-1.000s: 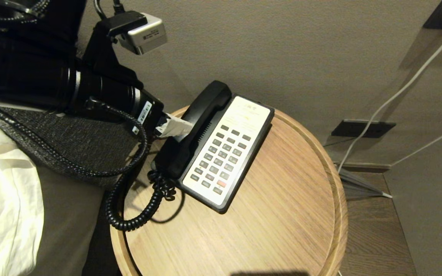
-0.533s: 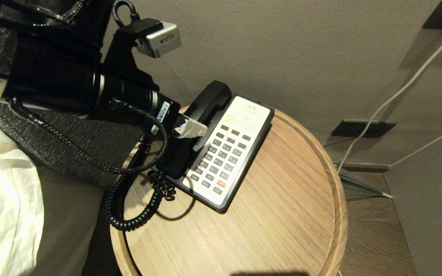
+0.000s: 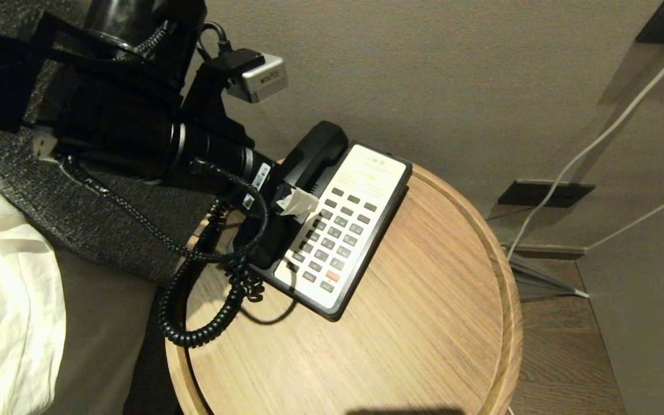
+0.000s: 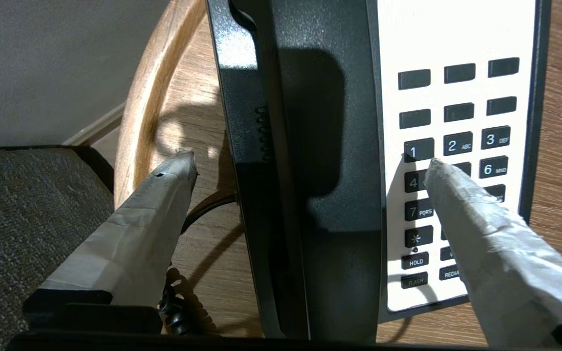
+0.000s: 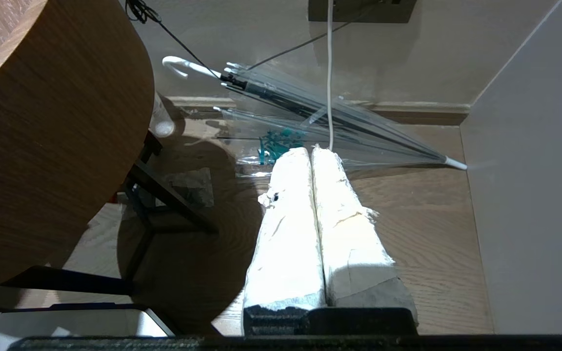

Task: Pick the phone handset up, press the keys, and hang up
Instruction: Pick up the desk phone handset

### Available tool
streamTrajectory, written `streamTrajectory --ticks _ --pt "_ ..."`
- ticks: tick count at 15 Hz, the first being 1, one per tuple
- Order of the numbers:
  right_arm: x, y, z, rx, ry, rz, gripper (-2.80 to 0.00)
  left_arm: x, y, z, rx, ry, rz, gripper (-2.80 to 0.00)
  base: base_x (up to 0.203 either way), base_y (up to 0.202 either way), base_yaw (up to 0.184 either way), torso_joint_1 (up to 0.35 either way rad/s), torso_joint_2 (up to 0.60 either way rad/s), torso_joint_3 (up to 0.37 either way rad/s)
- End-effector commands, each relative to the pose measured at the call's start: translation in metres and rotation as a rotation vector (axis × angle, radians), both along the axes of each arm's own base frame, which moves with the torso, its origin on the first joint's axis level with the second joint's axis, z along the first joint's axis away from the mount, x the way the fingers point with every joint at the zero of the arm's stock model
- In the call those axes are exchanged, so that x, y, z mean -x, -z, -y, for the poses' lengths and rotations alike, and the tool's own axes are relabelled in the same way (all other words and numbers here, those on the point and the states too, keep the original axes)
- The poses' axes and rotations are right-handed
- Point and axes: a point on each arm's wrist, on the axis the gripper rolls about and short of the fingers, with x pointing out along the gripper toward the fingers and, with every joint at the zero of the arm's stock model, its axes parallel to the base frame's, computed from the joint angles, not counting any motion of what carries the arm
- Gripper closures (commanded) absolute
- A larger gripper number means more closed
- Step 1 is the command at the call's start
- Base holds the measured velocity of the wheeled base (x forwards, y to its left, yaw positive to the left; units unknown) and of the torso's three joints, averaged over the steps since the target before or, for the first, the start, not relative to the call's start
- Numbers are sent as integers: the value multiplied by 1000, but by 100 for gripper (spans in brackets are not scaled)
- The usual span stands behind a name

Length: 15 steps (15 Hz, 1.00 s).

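Observation:
The black phone handset lies in its cradle on the left side of the phone base, which stands on a round wooden table. Its coiled cord loops off the table's left edge. The dark grey keys, one of them red, sit in the white faceplate. My left gripper is open and straddles the middle of the handset. One taped finger is beside the base over the table, the other is over the keys. My right gripper is shut and empty, low beside the table.
A bed with a white sheet and a dark blanket borders the table on the left. The wall stands close behind the phone. A clear umbrella lies on the floor at the right, and a white cable runs down the wall.
My left arm has moved in toward the phone; its fingers went from beside the handset to either side of it. The handset has not moved.

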Motion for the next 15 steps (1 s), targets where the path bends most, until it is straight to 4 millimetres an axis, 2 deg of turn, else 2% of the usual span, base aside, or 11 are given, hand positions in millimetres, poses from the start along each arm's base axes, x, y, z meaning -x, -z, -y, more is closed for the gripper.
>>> streamTrajectory --ticks 1,9,12,15 --pt "-1 6 0 -1 0 -19 0 0 2 0 -7 -1 -6 0 0 0 0 0 0 0" --pt "-1 6 0 -1 0 -19 0 -2 4 1 -16 -18 -6 0 0 0 0 0 0 0" --pt "-1 6 0 -1 0 -19 0 6 -6 -5 3 -24 22 0 0 0 0 0 0 0" --pt "-1 6 0 -1 0 -19 0 22 -24 -17 42 -46 82 0 0 0 0 0 0 0"
